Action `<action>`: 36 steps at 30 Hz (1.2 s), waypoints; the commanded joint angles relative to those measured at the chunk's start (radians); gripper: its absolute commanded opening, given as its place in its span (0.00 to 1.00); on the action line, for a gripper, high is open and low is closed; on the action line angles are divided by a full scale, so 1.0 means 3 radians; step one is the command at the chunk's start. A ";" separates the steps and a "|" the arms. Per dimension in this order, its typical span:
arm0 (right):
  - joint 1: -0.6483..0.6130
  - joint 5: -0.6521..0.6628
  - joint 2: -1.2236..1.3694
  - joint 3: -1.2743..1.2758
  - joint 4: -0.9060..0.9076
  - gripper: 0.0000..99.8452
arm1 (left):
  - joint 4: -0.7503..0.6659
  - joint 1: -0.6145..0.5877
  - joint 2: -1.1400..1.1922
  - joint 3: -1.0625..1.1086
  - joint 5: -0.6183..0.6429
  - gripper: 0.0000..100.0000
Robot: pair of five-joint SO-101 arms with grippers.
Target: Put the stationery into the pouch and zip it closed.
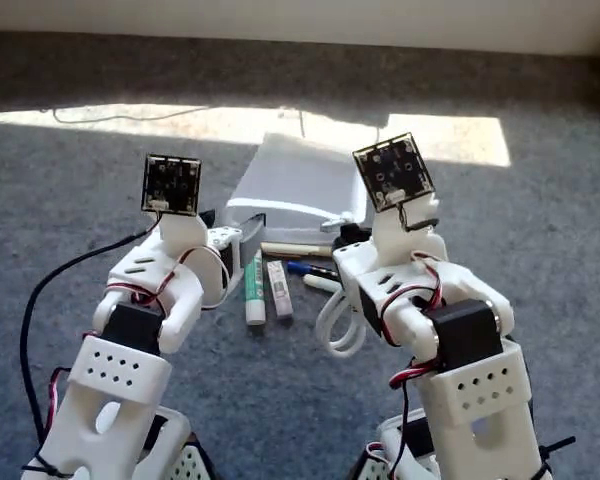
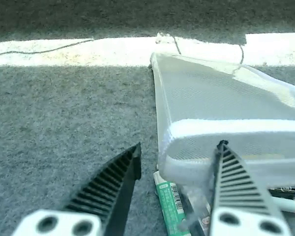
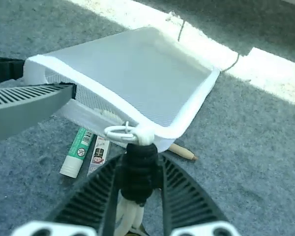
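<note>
The white mesh pouch [image 1: 292, 183] lies on grey carpet, its mouth toward the arms. My right gripper [image 3: 139, 160] is shut on the black zipper pull [image 3: 137, 172] at the pouch's near corner [image 3: 147, 135]; a white ring [image 3: 120, 132] sits just above it. My left gripper [image 2: 179, 147] is open at the pouch's other near corner [image 2: 187, 142], one finger [image 2: 233, 182] against the rim. In front of the pouch lie a green-and-white glue stick [image 1: 253, 290], a white stick [image 1: 279, 288], a blue pen [image 1: 310, 269] and a pencil [image 1: 295, 250].
A white cord loop [image 1: 340, 325] trails on the carpet by the right arm. A black cable [image 1: 50, 290] runs along the left arm. A sunlit strip [image 1: 130, 125] crosses the carpet behind the pouch, with a thin wire [image 2: 44, 50] on it.
</note>
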 commanded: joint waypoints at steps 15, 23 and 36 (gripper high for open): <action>-0.0038 0.0046 -0.0141 -0.0033 0.0033 0.01 | -0.0527 -0.0064 -0.0038 0.0248 -0.0174 0.08; -0.0023 0.0046 -0.0141 -0.0033 0.0033 0.06 | -0.0307 -0.0069 -0.0069 0.0120 -0.0174 0.01; 0.0156 0.0026 -0.0115 -0.0028 0.0003 0.25 | 0.1309 -0.0069 -0.0038 -0.1118 -0.0143 0.01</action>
